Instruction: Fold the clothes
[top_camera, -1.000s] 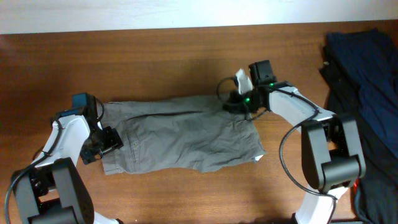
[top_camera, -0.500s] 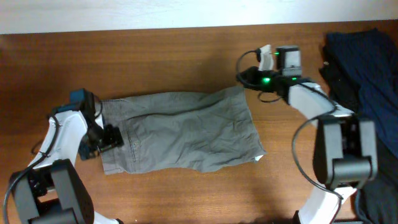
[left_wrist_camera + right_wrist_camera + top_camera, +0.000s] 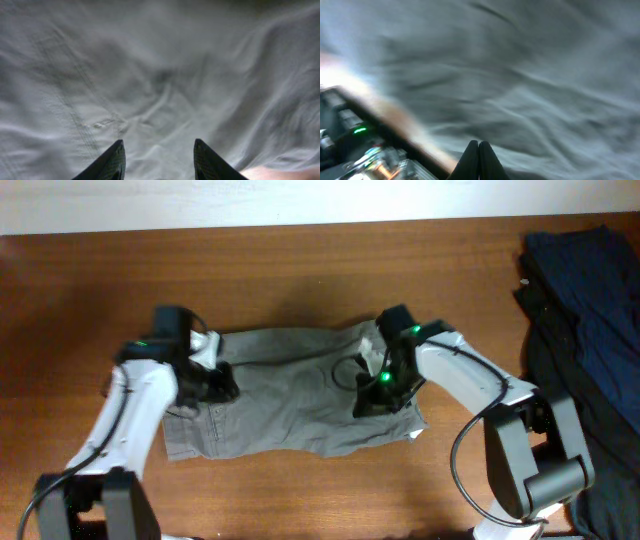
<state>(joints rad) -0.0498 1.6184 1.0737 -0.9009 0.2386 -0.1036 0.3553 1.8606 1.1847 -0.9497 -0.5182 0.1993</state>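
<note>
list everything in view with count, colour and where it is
shorts: one pair, grey-olive, spread out and wrinkled across the middle of the table
dark garments: one heap, navy and black, at the table's right edge, apart from the shorts; number of pieces unclear
table: one, brown wood, under everything
pale strip: one, white, along the table's far edge
left gripper: one, dark fingers, open above the left part of the shorts
right gripper: one, dark fingers, shut above the right part of the shorts

navy garment [image 3: 592, 310] cut off, shorts [image 3: 530, 75] blurred
</note>
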